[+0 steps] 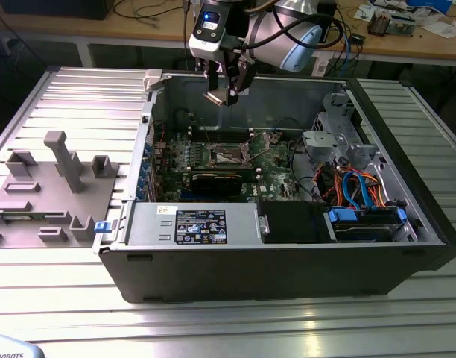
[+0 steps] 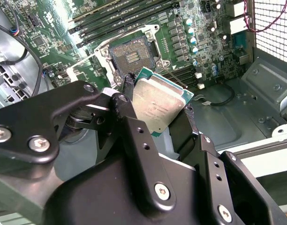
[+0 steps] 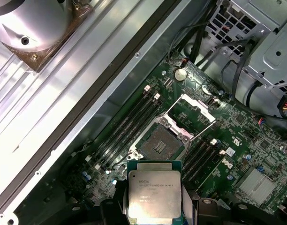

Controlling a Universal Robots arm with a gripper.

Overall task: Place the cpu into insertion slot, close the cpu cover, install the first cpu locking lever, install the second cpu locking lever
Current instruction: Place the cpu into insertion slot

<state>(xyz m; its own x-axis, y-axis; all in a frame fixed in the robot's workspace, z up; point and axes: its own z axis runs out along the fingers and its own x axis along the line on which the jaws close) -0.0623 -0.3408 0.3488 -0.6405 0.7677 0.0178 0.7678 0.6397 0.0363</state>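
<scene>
My gripper [image 1: 223, 92] hangs above the open computer case, near its back wall, shut on the cpu [image 1: 214, 98], a thin pale silver square. In the second wrist view the black fingers [image 2: 127, 91] clamp two opposite edges of the cpu [image 2: 157, 104]. The insertion slot [image 3: 159, 143] lies bare on the green motherboard below, with its contact field exposed, and the cpu [image 3: 154, 194] is well above it. The cpu cover [image 3: 194, 112], a silvery frame, stands swung up from the slot's right edge in the exterior view. In the exterior view the slot [image 1: 229, 155] is lower than the gripper and nearer the case's front.
A grey drive cage [image 1: 338, 128] and blue and orange cables [image 1: 355, 188] fill the case on the exterior view's right. A power supply [image 1: 194, 224] sits along the front wall. Memory sticks [image 3: 129, 125] flank the slot. A grey fixture tray [image 1: 49, 186] lies outside the case.
</scene>
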